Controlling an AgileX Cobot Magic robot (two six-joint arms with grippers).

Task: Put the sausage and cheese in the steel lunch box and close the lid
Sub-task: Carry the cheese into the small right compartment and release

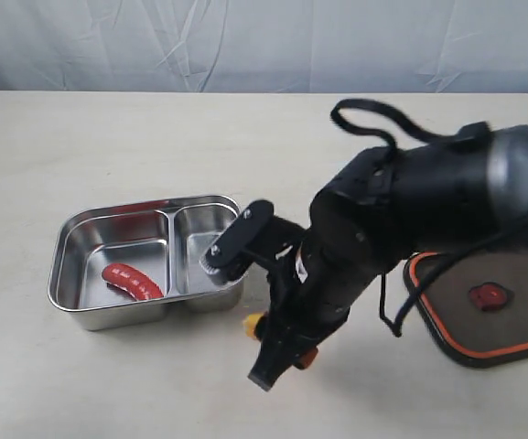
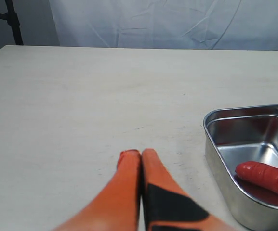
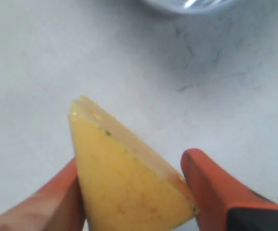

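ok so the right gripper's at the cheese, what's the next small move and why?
Probably move the right gripper over the lunch box and let go there. The cheese sits between its fingers, outside the lunch box. The sausage is already in the box.

Soft even light, glare on the steel lunch box [image 1: 126, 315], the close cheese [image 3: 124, 192] blurred.

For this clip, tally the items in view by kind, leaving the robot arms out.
Sausage: 1
Cheese: 1
Lunch box: 1
Lid: 1
Total: 4
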